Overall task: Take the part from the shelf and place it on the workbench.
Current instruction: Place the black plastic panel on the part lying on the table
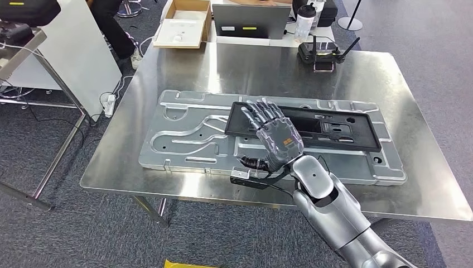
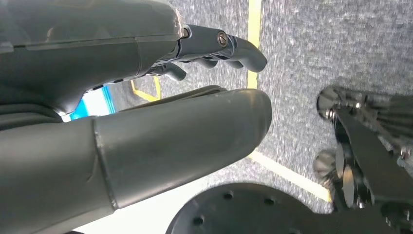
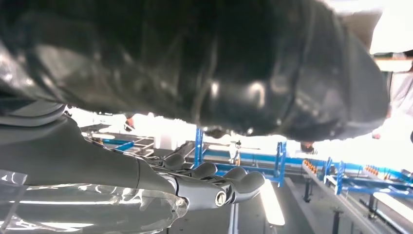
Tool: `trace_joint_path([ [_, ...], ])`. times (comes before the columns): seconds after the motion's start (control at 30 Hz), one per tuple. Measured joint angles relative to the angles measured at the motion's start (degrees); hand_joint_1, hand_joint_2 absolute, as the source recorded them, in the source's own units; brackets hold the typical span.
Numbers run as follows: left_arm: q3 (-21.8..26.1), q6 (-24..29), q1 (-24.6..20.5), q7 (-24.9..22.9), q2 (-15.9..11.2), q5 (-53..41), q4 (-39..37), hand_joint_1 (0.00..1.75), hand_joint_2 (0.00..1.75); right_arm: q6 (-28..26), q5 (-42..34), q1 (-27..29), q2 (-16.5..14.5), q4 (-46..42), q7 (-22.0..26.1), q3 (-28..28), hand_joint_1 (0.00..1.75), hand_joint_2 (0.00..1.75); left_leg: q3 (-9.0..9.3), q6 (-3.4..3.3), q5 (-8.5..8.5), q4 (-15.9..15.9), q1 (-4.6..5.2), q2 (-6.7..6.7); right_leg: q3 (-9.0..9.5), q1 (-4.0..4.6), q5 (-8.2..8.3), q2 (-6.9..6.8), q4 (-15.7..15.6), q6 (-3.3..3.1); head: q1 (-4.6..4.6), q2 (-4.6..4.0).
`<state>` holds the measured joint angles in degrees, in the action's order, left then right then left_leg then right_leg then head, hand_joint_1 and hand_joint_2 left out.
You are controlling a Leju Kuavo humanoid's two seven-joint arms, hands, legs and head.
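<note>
The part, a long black plastic frame point(image 1: 334, 125), lies flat on a silver stamped metal panel point(image 1: 184, 139) on the steel workbench point(image 1: 390, 72). My right hand point(image 1: 273, 131) is palm down over the frame's left end, fingers spread and straight; whether the thumb is under the frame's near edge I cannot tell. In the right wrist view the fingers point(image 3: 209, 187) stretch out straight beside a dark glossy surface point(image 3: 219, 63) close to the camera. My left hand point(image 2: 146, 97) hangs above grey carpet, fingers loosely apart, holding nothing.
At the workbench's far edge stand a cardboard box point(image 1: 184, 22), a grey laptop point(image 1: 251, 21), a bottle point(image 1: 304, 22) and a black remote controller point(image 1: 323, 53). A white cabinet point(image 1: 78, 50) and a metal-legged stand point(image 1: 22, 50) are on the left, with cables on the floor.
</note>
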<state>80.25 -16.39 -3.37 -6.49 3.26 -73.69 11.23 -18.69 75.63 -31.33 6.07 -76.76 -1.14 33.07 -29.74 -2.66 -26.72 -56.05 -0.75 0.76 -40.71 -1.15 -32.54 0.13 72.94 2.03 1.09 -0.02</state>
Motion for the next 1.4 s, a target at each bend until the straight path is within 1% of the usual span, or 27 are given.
trace_joint_path([
  [0.03, 0.0, 0.0, 0.0, 0.0, 0.0, 0.0, 0.0, 0.00, 0.00, 0.0, 0.0, 0.2, 0.0, 0.0, 0.0, 0.1, 0.00, 0.00, -0.34, 0.05, -0.04, -0.4, -0.02, -0.02, 0.19, -0.16, 0.61, -0.03, 0.2, 0.13, -0.01, 0.00],
  [0.07, 0.0, 0.0, 0.0, 0.0, 0.1, 0.0, 0.0, 0.00, 0.00, 0.0, 0.0, 0.2, 0.0, 0.0, 0.0, 0.2, 0.00, 0.00, -0.69, 0.18, -0.13, -0.9, -0.07, -0.06, 1.39, -0.36, 2.11, -0.08, -1.7, 0.25, -0.01, 0.00],
  [0.17, 0.0, 0.0, 0.0, 0.0, 0.1, -0.1, 0.0, 0.00, 0.00, 0.0, -0.1, 0.2, 0.0, 0.1, -0.1, 0.3, 0.00, 0.00, -1.81, 1.08, -0.62, -2.4, -0.10, -0.15, 6.31, -0.43, 5.25, -0.17, -10.9, 0.02, -0.02, 0.01],
  [0.2, 0.0, 0.0, 0.0, 0.0, 0.1, -0.1, 0.0, 0.00, 0.00, 0.0, -0.2, 0.3, 0.0, 0.1, -0.1, 0.3, 0.00, 0.00, -2.09, 1.43, -0.68, -2.8, -0.04, -0.17, 6.83, -0.27, 5.23, -0.14, -12.1, -0.29, -0.02, 0.01],
  [0.33, 0.0, 0.0, 0.0, 0.0, 0.2, -0.2, 0.0, 0.00, 0.00, 0.0, -0.3, 0.4, 0.0, 0.3, -0.1, 0.4, 0.00, 0.00, -2.87, 2.78, -0.98, -3.5, -0.03, -0.20, 6.03, -0.15, 5.84, -0.07, -12.5, -2.11, -0.06, 0.00],
  [0.4, 0.0, 0.0, 0.0, 0.0, 0.2, -0.2, 0.0, 0.00, 0.00, 0.0, -0.4, 0.4, 0.0, 0.3, -0.1, 0.5, 0.00, 0.00, -4.30, 3.27, -4.29, -7.1, -0.20, -0.25, 5.38, -0.24, 6.65, -0.21, -12.9, -3.08, -0.07, 0.01],
  [0.47, 0.0, 0.0, 0.0, 0.0, 0.2, -0.2, 0.0, 0.00, 0.00, 0.0, -0.5, 0.5, 0.0, 0.4, -0.1, 0.6, 0.00, 0.00, -6.68, 3.54, -8.92, -14.0, -0.23, -0.27, 4.41, -0.03, 7.43, -0.27, -12.9, -3.49, -0.08, 0.01],
  [0.5, 0.0, 0.1, 0.0, 0.0, 0.2, -0.2, 0.0, 0.00, 0.00, 0.0, -0.5, 0.5, 0.0, 0.5, -0.1, 0.6, 0.00, 0.00, -7.52, 3.59, -10.31, -17.0, -0.24, -0.27, 3.83, 0.10, 7.84, -0.27, -12.8, -3.53, -0.08, 0.02],
  [0.53, 0.0, 0.1, 0.0, 0.0, 0.2, -0.3, 0.0, 0.00, 0.00, 0.0, -0.5, 0.6, 0.0, 0.6, -0.1, 0.6, 0.00, 0.00, -7.55, 3.55, -10.50, -18.4, -0.24, -0.28, 3.26, 0.21, 8.24, -0.27, -12.7, -3.52, -0.08, 0.01],
  [0.6, 0.0, 0.2, 0.0, -0.1, 0.2, -0.3, 0.0, 0.00, 0.00, 0.0, -0.5, 0.8, 0.0, 0.7, -0.1, 0.6, 0.00, 0.00, -4.54, 3.18, -7.84, -14.8, -0.21, -0.29, 2.17, 0.35, 9.08, -0.23, -12.6, -3.40, -0.07, 0.02],
  [0.63, 0.0, 0.2, 0.0, -0.1, 0.2, -0.3, 0.0, 0.00, 0.00, 0.0, -0.5, 0.8, 0.0, 0.8, -0.1, 0.6, 0.00, 0.00, -2.01, 2.89, -6.18, -11.0, -0.17, -0.32, 1.74, 0.39, 9.49, -0.20, -12.6, -3.28, -0.07, 0.01],
  [0.7, 0.0, 0.2, -0.1, -0.1, 0.2, -0.3, 0.0, 0.00, 0.00, 0.0, -0.5, 0.8, 0.0, 0.8, -0.1, 0.6, 0.00, 0.00, 2.16, 2.36, -4.81, -4.0, 0.18, -0.44, 1.27, 0.44, 10.42, -0.16, -12.7, -2.74, -0.07, 0.01],
  [0.77, 0.0, 0.2, -0.2, -0.1, 0.1, -0.3, 0.0, 0.00, 0.00, 0.0, -0.5, 0.8, 0.0, 0.8, -0.1, 0.7, 0.00, 0.00, 3.18, 1.98, -4.67, -1.5, 0.65, -0.54, 1.32, 0.32, 11.47, -0.21, -13.1, -1.94, -0.07, 0.02],
  [0.83, 0.0, 0.2, -0.2, -0.2, 0.1, -0.3, 0.0, 0.00, 0.00, 0.0, -0.5, 0.8, 0.0, 0.8, -0.1, 0.7, 0.00, 0.00, 2.49, 1.39, -3.40, -1.0, 0.61, -0.40, 1.33, 0.27, 12.20, -0.18, -13.7, -1.13, -0.06, 0.02],
  [0.87, 0.0, 0.2, -0.2, -0.3, 0.1, -0.3, 0.0, 0.00, 0.00, 0.0, -0.6, 0.8, 0.1, 0.8, -0.1, 0.7, 0.00, 0.00, 2.05, 0.91, -2.58, -0.8, 0.48, -0.28, 1.01, 0.31, 11.31, -0.15, -13.3, -0.87, -0.03, 0.01],
  [0.9, 0.0, 0.2, -0.3, -0.3, 0.2, -0.3, 0.0, 0.00, 0.00, 0.0, -0.6, 0.8, 0.1, 0.9, -0.1, 0.7, 0.00, 0.00, 1.43, 0.45, -1.69, -0.5, 0.33, -0.14, 0.44, 0.33, 9.26, -0.11, -11.9, -0.67, -0.02, 0.01],
  [0.97, 0.0, 0.3, -0.3, -0.3, 0.2, -0.3, 0.0, 0.00, 0.00, 0.0, -0.6, 0.9, 0.2, 0.9, -0.1, 0.8, 0.00, 0.00, -0.28, -0.17, -0.13, -0.4, 0.30, 0.03, -1.18, 0.27, 2.93, -0.11, -5.7, -0.43, -0.02, 0.01],
  [1.0, 0.0, 0.3, -0.3, -0.3, 0.2, -0.3, 0.0, 0.00, 0.00, 0.0, -0.6, 0.9, 0.2, 1.0, -0.1, 0.8, 0.00, 0.00, -1.28, -0.25, 0.54, -0.5, 0.36, 0.08, -1.81, 0.23, 0.65, -0.11, -2.0, -0.27, -0.03, 0.01],
  [1.03, 0.0, 0.3, -0.2, -0.3, 0.2, -0.3, 0.0, 0.00, 0.00, 0.0, -0.6, 1.0, 0.2, 1.0, -0.1, 0.8, 0.00, 0.00, -2.28, -0.22, 1.16, -0.7, 0.41, 0.10, -2.00, 0.22, -0.23, -0.12, 1.0, -0.14, -0.02, 0.00],
  [1.1, 0.0, 0.3, -0.2, -0.3, 0.2, -0.3, 0.0, 0.00, 0.00, 0.0, -0.6, 1.1, 0.3, 1.1, -0.1, 0.8, 0.00, 0.00, -4.21, -0.08, 2.17, -1.3, 0.47, 0.10, 0.12, 0.23, 1.86, -0.12, 1.7, -0.12, -0.01, 0.01],
  [1.13, 0.0, 0.3, -0.2, -0.4, 0.2, -0.3, 0.0, 0.00, 0.00, 0.0, -0.6, 1.1, 0.3, 1.2, -0.1, 0.8, 0.00, 0.00, -5.11, 0.05, 2.57, -1.7, 0.48, 0.08, 2.65, 0.25, 3.39, -0.12, -0.9, -0.27, -0.01, 0.01],
  [1.17, 0.0, 0.3, -0.2, -0.4, 0.2, -0.3, 0.0, 0.00, 0.00, 0.0, -0.6, 1.1, 0.4, 1.1, 0.0, 0.8, 0.00, 0.00, -5.88, 0.22, 2.90, -2.1, 0.53, 0.05, 5.76, 0.35, 3.88, -0.13, -4.8, -0.52, -0.01, 0.01],
  [1.23, 0.0, 0.3, -0.2, -0.4, 0.3, -0.3, 0.0, 0.00, 0.00, -0.1, -0.7, 0.9, 0.4, 1.0, 0.0, 0.8, 0.00, 0.00, -6.82, 0.77, 3.52, -2.8, 0.65, -0.01, 10.69, 0.68, 2.84, -0.14, -12.2, -1.17, -0.03, 0.01],
  [1.27, 0.0, 0.3, -0.2, -0.4, 0.3, -0.3, 0.0, 0.00, 0.00, -0.1, -0.7, 0.9, 0.4, 1.0, 0.1, 0.8, 0.00, 0.00, -7.02, 1.11, 3.88, -2.9, 0.67, -0.02, 11.67, 0.89, 2.11, -0.15, -14.0, -1.49, -0.04, 0.01],
  [1.33, 0.0, 0.4, -0.2, -0.4, 0.3, -0.3, 0.0, 0.00, 0.00, -0.1, -0.7, 0.9, 0.4, 0.9, 0.2, 0.9, 0.00, 0.00, -7.26, 1.86, 4.56, -2.9, 0.60, -0.04, 11.46, 0.90, 2.63, -0.23, -14.7, -2.18, -0.03, 0.01],
  [1.37, 0.0, 0.4, -0.2, -0.4, 0.3, -0.3, 0.0, 0.00, 0.00, 0.0, -0.7, 0.9, 0.4, 0.9, 0.2, 0.9, 0.00, 0.00, -7.58, 2.23, 4.04, -3.2, 0.54, -0.12, 11.04, 0.76, 3.22, -0.32, -14.8, -2.61, -0.04, 0.01],
  [1.4, 0.0, 0.4, -0.1, -0.4, 0.3, -0.3, 0.0, 0.00, 0.00, 0.0, -0.7, 0.9, 0.3, 0.9, 0.3, 1.0, 0.00, 0.00, -8.14, 2.61, 2.45, -4.3, 0.48, -0.21, 10.46, 0.58, 3.93, -0.44, -15.0, -3.09, -0.07, 0.00],
])
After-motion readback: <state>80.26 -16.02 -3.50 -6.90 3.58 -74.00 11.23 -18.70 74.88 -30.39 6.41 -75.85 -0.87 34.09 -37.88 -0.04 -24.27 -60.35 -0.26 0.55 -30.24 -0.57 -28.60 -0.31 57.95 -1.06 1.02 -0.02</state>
